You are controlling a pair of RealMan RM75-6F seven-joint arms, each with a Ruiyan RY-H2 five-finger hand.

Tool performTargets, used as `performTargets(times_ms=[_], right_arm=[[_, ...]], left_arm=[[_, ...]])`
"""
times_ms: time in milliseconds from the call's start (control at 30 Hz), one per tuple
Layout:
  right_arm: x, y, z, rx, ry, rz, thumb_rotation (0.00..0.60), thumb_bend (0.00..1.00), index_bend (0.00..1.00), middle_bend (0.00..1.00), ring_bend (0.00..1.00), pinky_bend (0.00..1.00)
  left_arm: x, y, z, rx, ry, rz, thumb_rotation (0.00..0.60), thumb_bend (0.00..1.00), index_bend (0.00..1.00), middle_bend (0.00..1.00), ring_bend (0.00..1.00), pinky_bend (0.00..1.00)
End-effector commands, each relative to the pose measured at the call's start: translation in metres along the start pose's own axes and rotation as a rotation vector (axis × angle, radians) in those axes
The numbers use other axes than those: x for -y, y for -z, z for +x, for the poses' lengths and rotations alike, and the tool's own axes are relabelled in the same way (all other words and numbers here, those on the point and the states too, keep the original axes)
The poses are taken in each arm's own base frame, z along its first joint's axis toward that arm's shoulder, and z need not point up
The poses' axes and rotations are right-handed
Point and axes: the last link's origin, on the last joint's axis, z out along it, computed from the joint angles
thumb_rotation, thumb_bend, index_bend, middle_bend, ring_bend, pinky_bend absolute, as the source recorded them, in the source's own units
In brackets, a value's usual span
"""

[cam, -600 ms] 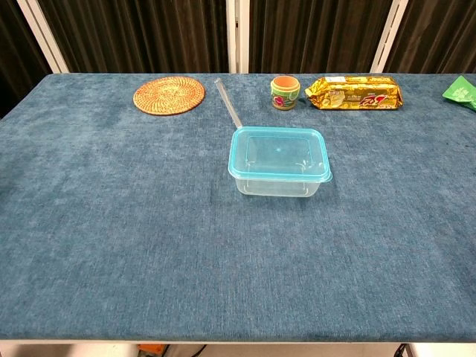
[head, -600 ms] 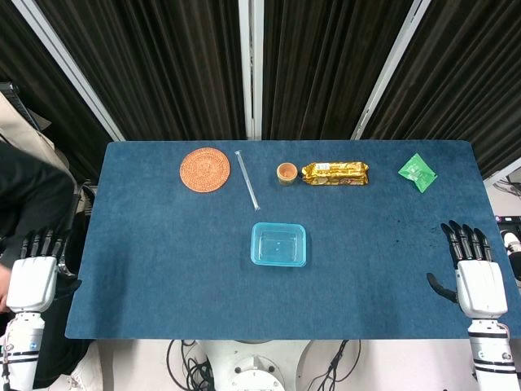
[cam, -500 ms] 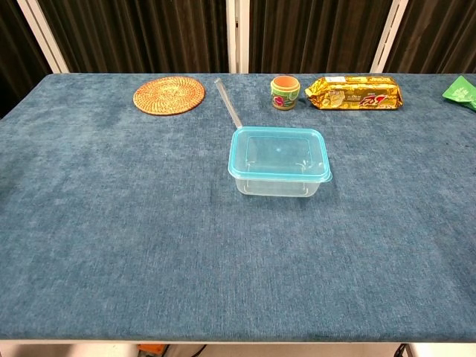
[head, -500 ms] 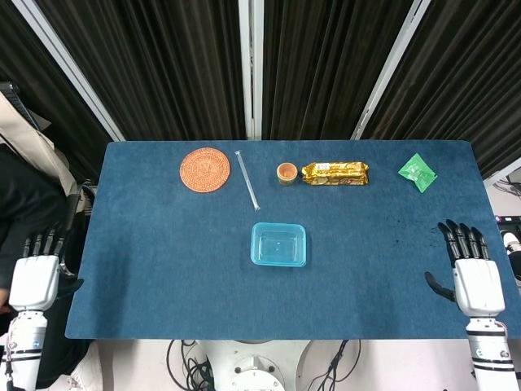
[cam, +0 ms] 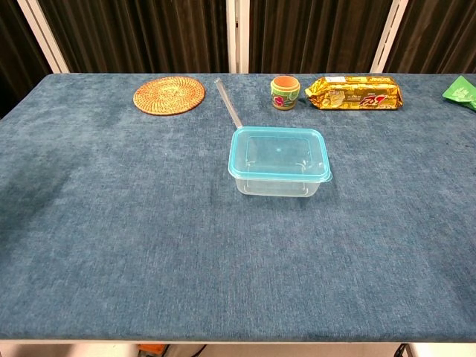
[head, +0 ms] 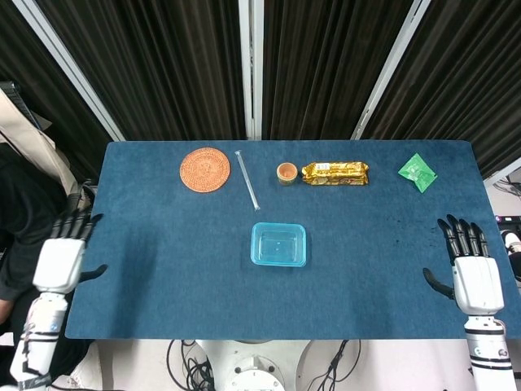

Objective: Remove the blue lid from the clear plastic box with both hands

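The task was judged to be at its very start: the blue lid (cam: 280,152) was seen seated on the clear plastic box (cam: 274,185), which stood near the middle of the blue-clothed table (head: 163,269), and neither hand was near it. The left hand (head: 60,262) was held at the table's left edge, fingers extended and spread, with nothing in them. The right hand (head: 474,277) was held at the right edge, well apart from the box, its fingers likewise straight and apart and its thumb out to the side, empty. Neither hand was shown in the chest view.

The next move was judged to call for both hands to be brought inward to opposite sides of the box, so that the box could be steadied while the lid's rim was caught and lifted; the lid's small overhanging lip was seen as the likely purchase.

Behind the box a clear rod (cam: 228,103) was laid, its near end just beside the lid's back edge. Further back a woven coaster (cam: 169,95), a small painted cup (cam: 284,91), a gold snack packet (cam: 355,91) and a green sachet (head: 417,172) were set. Print was visible on the gold packet, but it was too small to be read; no brand could be made out.
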Motion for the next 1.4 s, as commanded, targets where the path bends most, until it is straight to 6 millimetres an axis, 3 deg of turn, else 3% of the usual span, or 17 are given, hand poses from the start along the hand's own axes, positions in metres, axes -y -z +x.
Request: performTargets(times_ms=[33, 133, 300, 433, 633, 733, 967, 1400], right_arm=[[0.002, 0.000, 0.008, -0.022, 0.007, 0.015, 0.600, 0.15, 0.00, 0.02, 0.00, 0.00], [0.005, 0.000, 0.015, -0.037, 0.002, 0.038, 0.600, 0.15, 0.00, 0.02, 0.00, 0.00], [0.009, 0.002, 0.016, -0.034, -0.022, 0.068, 0.600, 0.15, 0.00, 0.02, 0.00, 0.00], [0.010, 0.004, 0.015, -0.027, -0.029, 0.075, 0.600, 0.15, 0.00, 0.02, 0.00, 0.00], [0.009, 0.006, 0.014, -0.024, -0.033, 0.072, 0.600, 0.15, 0.00, 0.01, 0.00, 0.00], [0.008, 0.007, 0.013, -0.023, -0.035, 0.069, 0.600, 0.15, 0.00, 0.01, 0.00, 0.00], [0.007, 0.008, 0.012, -0.020, -0.038, 0.066, 0.600, 0.15, 0.00, 0.01, 0.00, 0.00], [0.003, 0.006, 0.008, -0.008, -0.047, 0.064, 0.600, 0.16, 0.00, 0.01, 0.00, 0.00]], left_arm=[[-0.052, -0.036, 0.002, 0.030, 0.046, -0.225, 0.600, 0.00, 0.14, 0.03, 0.00, 0.04], [-0.098, -0.058, -0.005, 0.084, 0.038, -0.398, 0.600, 0.00, 0.14, 0.03, 0.00, 0.04], [-0.176, -0.078, -0.019, 0.141, 0.031, -0.642, 0.600, 0.00, 0.14, 0.03, 0.00, 0.04], [-0.225, -0.090, -0.036, 0.211, 0.029, -0.760, 0.600, 0.00, 0.14, 0.03, 0.00, 0.04], [-0.282, -0.107, -0.056, 0.300, 0.042, -0.833, 0.600, 0.00, 0.14, 0.02, 0.00, 0.04], [-0.301, -0.120, -0.064, 0.309, 0.026, -0.832, 0.600, 0.00, 0.14, 0.02, 0.00, 0.05], [-0.316, -0.148, -0.077, 0.331, 0.020, -0.750, 0.600, 0.00, 0.13, 0.02, 0.00, 0.05], [-0.287, -0.174, -0.071, 0.525, 0.135, -0.550, 0.600, 0.00, 0.05, 0.00, 0.00, 0.06]])
